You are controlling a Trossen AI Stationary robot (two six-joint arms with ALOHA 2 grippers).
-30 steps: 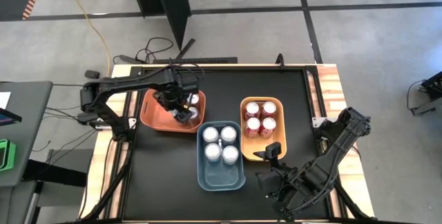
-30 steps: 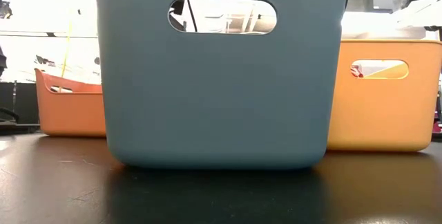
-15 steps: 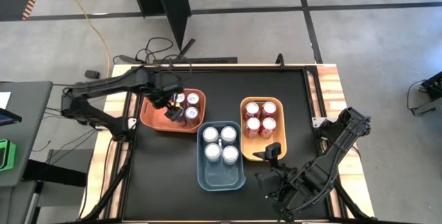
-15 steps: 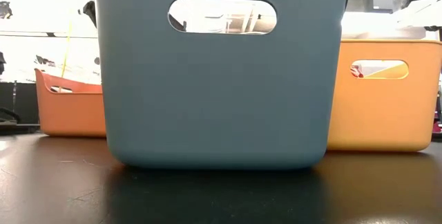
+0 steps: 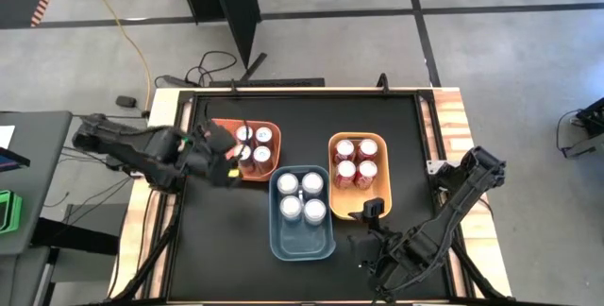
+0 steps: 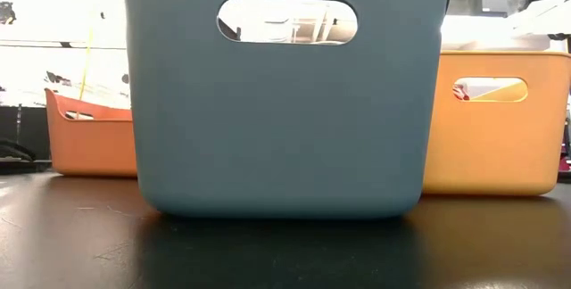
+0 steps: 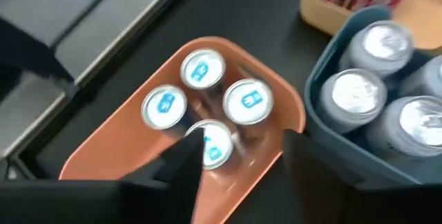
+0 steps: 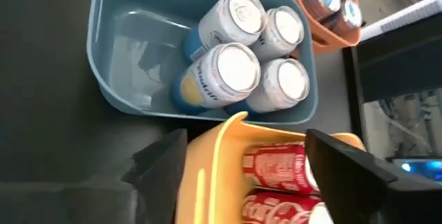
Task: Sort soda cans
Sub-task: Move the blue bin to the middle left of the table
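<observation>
The left gripper [image 5: 219, 155] is seen at the left of the high view, over the left end of the shallow orange plastic bin [image 5: 213, 162], and in the left wrist view its two dark fingers [image 7: 190, 172] are spread with nothing between them. Inside that bin, four silver-topped soda cans with blue tabs [image 7: 204, 108] stand upright in a tight cluster toward the bin's right end in the high view. To their lower right, four silver-white soda cans [image 5: 300, 195] are grouped in the upper half of the deep blue-grey plastic bin [image 5: 302, 240], and four red soda cans [image 5: 356, 161] fill the upper part of the yellow-orange plastic bin [image 5: 348, 207] at centre right. No can is seen loose on the black table top [image 5: 396, 127], so the sorting is judged complete or nearly so, and the step in hand is judged to be the clearing of the left arm. It is best done by the gripper being lifted well above the orange rim before any sideways travel, so that neither the bin nor the closely packed cans are knocked. The right gripper [image 5: 375, 210] is parked at lower centre right of the high view, over the near edge of the yellow-orange bin, its fingers [image 8: 345, 172] held apart and empty.
</observation>
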